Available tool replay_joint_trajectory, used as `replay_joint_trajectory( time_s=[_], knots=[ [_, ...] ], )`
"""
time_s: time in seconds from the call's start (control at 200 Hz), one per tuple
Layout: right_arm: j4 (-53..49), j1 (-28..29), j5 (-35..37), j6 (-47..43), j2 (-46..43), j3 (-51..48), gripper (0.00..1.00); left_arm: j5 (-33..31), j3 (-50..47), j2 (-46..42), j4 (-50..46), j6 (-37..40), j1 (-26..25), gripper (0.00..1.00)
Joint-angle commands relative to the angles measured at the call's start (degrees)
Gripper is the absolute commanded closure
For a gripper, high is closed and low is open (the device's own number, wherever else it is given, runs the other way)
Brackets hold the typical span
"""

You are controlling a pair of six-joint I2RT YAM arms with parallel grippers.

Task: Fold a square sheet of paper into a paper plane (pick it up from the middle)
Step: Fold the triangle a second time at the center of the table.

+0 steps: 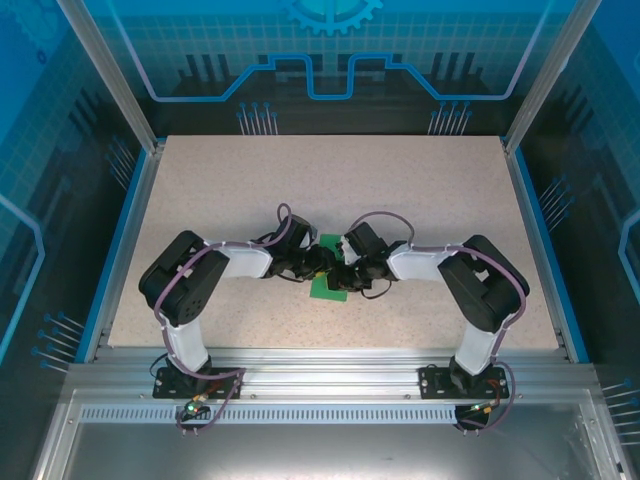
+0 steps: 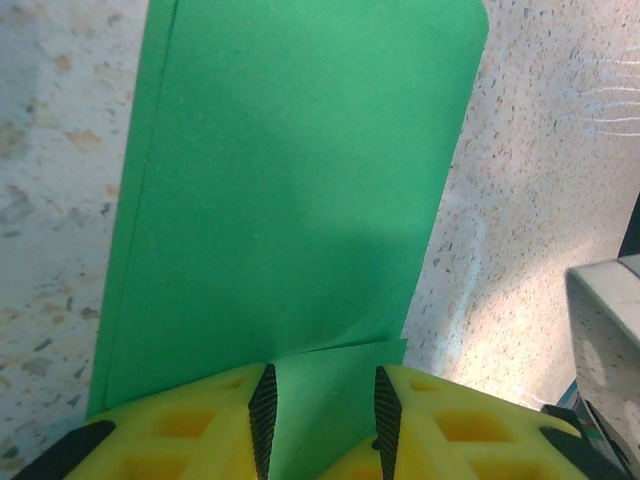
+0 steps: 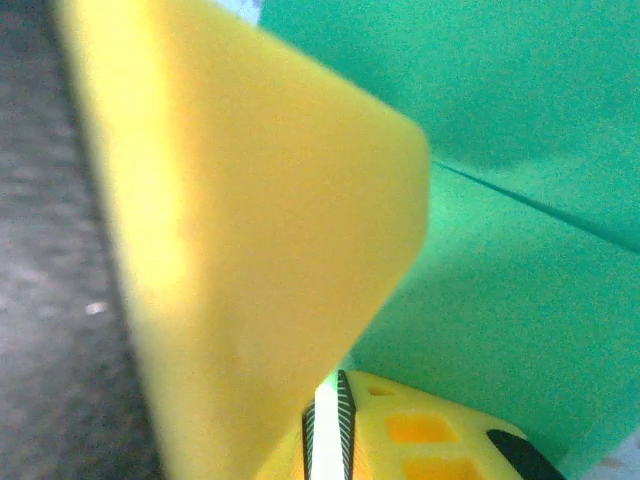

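I read no text, label, brand or number anywhere. Only sign I spot: gear emblem (image 1: pixel 332 12), blue, on back panel (image 1: pixel 200 40), unlettered.

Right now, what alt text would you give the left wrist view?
A folded bright green sheet of paper lies on a speckled table, stretching away from the camera. At the bottom, the left gripper stands open, a paper flap between its black ribbed pads.
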Motion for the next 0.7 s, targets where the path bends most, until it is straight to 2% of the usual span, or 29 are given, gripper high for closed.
replay_joint_trajectory(
  time_s=[0.0, 0.26, 0.485, 0.695],
  knots=[
    [-1.99, 0.37, 0.6, -0.2, -0.79, -1.46, 0.83, -1.45, 0.23, 1.27, -2.87, 0.95, 0.01, 0.64],
    [-6.25, -0.16, 0.61, -1.9, -7.29, -7.45, 0.81, -2.89, 1.01, 1.53, -5.63, 1.4, 0.13, 0.66],
    [-6.11, -0.34, -0.27, -1.2, -10.59, -12.65, 0.81, -2.64, 1.04, 1.45, -5.58, 1.31, 0.09, 0.67],
    [-5.91, -1.26, 0.52, -1.07, -15.82, -11.45, 0.8, -1.76, 1.19, 1.09, -5.24, 1.36, 0.08, 0.66]
  ],
)
